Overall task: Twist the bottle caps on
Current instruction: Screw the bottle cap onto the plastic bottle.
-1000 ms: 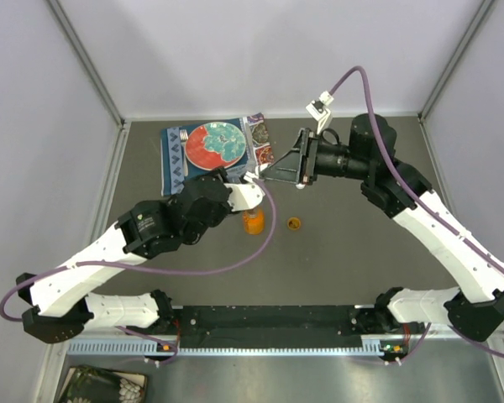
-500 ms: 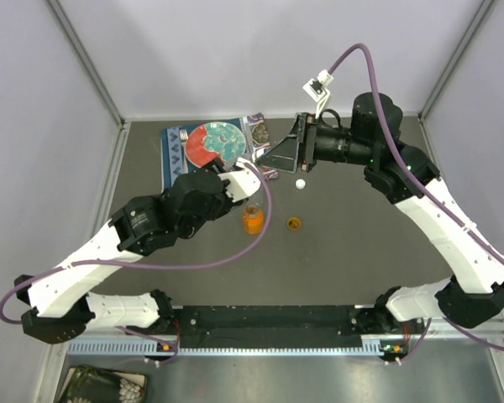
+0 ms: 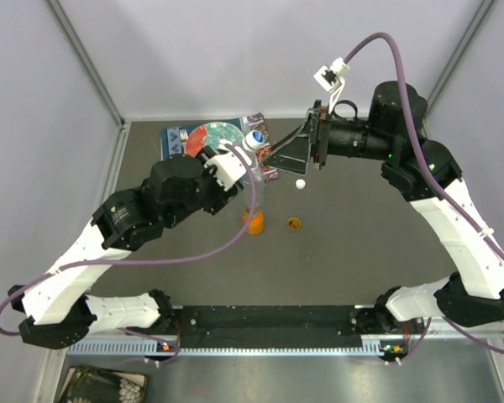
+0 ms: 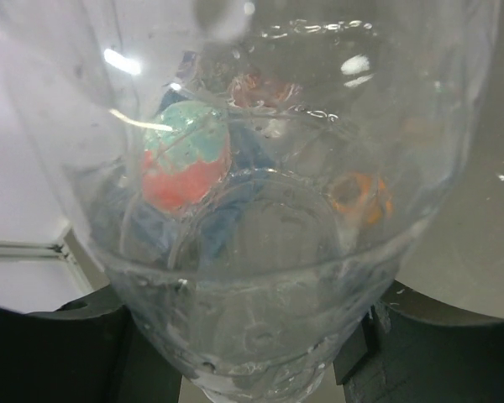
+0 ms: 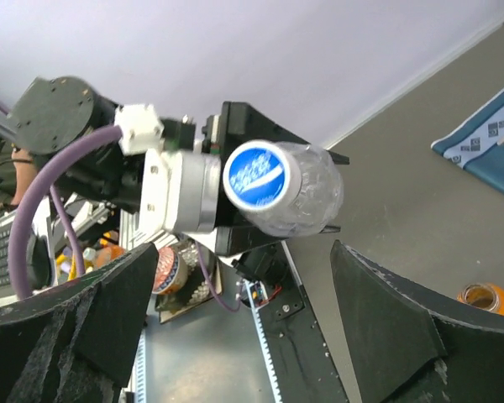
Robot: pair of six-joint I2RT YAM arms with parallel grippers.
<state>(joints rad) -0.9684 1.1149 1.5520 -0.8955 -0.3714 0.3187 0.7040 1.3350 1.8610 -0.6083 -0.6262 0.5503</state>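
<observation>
Holding clear bottle (image 5: 307,197), blue cap (image 5: 254,175) on, far centre in closed left hand (image 4: 252,340); right hand (image 5: 245,277) wide open, empty. To do: orange bottle (image 3: 253,222) on surface (image 3: 361,243), orange cap (image 3: 295,223) near right, white cap (image 3: 301,184) loose beyond.

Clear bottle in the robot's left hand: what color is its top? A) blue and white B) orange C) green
A: in the right wrist view, the clear bottle held by the left hand has a blue-and-white cap on its neck.

Two bottles (image 5: 307,197) (image 3: 253,222), three caps (image 5: 254,175) (image 3: 301,184) (image 3: 295,223), one plate (image 3: 203,138) visible.
</observation>
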